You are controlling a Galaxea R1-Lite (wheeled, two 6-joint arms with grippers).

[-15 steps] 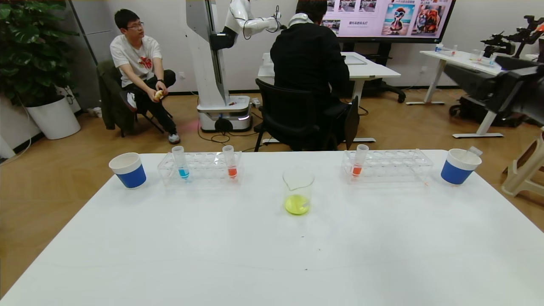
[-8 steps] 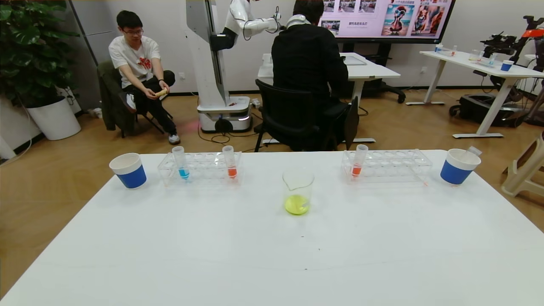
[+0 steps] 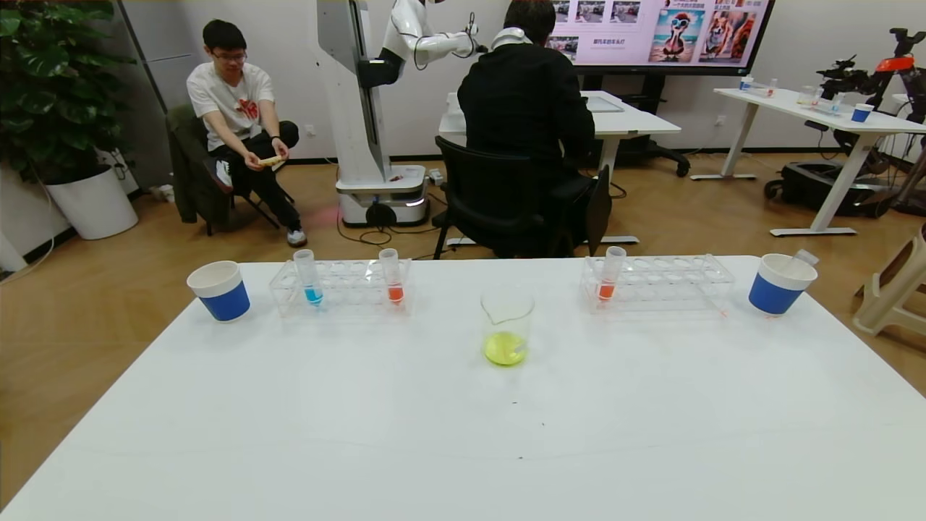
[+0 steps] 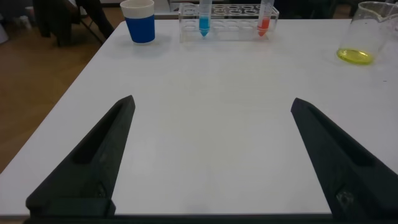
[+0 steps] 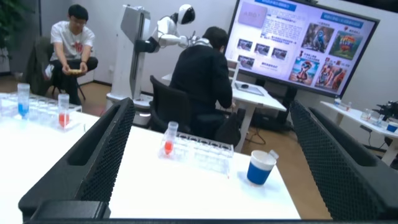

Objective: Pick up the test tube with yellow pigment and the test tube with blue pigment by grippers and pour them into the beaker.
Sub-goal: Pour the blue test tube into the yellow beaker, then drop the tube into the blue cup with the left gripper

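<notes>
The beaker (image 3: 508, 325) stands mid-table with yellow-green liquid in its bottom; it also shows in the left wrist view (image 4: 367, 34). The test tube with blue pigment (image 3: 309, 278) stands upright at the left end of the left rack (image 3: 347, 288), and shows in the left wrist view (image 4: 203, 17). No tube with yellow liquid is in view. Neither gripper shows in the head view. My left gripper (image 4: 212, 101) is open and empty over the near table. My right gripper (image 5: 211, 104) is open and empty, facing the right rack (image 5: 205, 152).
Orange-red tubes stand in the left rack (image 3: 392, 276) and the right rack (image 3: 609, 275). A blue-and-white cup (image 3: 219, 290) is at the far left. Another cup (image 3: 780, 284) at the far right holds an empty-looking clear tube (image 3: 805, 257). People and furniture are beyond the table.
A dark arm shape at the head view's right edge has left the view. Nothing on the table has moved.
</notes>
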